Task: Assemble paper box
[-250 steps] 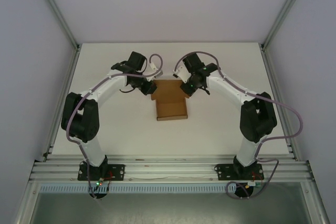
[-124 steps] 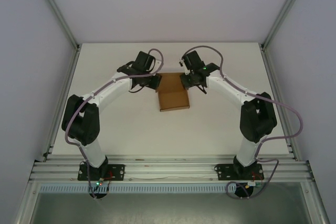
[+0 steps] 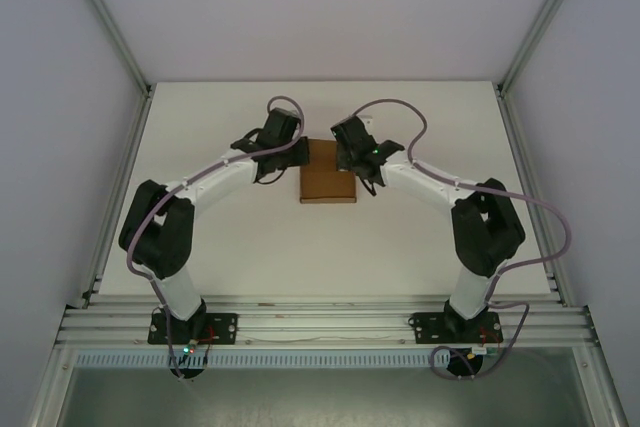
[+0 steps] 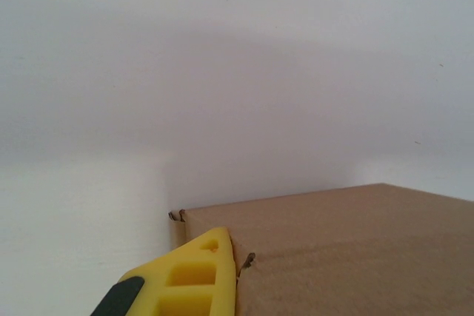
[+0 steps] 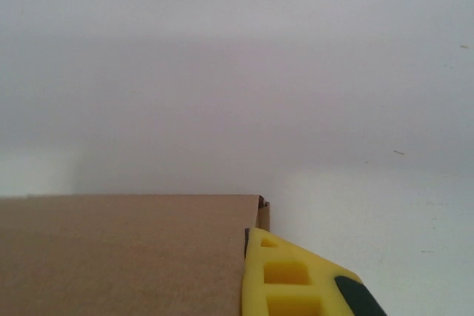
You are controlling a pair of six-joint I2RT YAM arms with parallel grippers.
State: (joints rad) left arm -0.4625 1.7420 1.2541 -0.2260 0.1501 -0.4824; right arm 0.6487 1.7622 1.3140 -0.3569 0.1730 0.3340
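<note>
The left gripper (image 3: pixel 294 155) and right gripper (image 3: pixel 346 154), both pressed together, have closed in on the paper box (image 3: pixel 328 183). It now looks shorter, so a fold is probably under way.

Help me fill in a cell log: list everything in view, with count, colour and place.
paper box: one, brown, mid-table between the two grippers
table: one, white, under the box and arms
frame rails: silver, along the table's near edge
cables: purple-grey, looped along both arms
left arm: one, white and black, based near left
right arm: one, white and black, based near right
left gripper: one, black, yellow finger at the box's left side, shut
right gripper: one, black, yellow finger at the box's right side, shut
</note>
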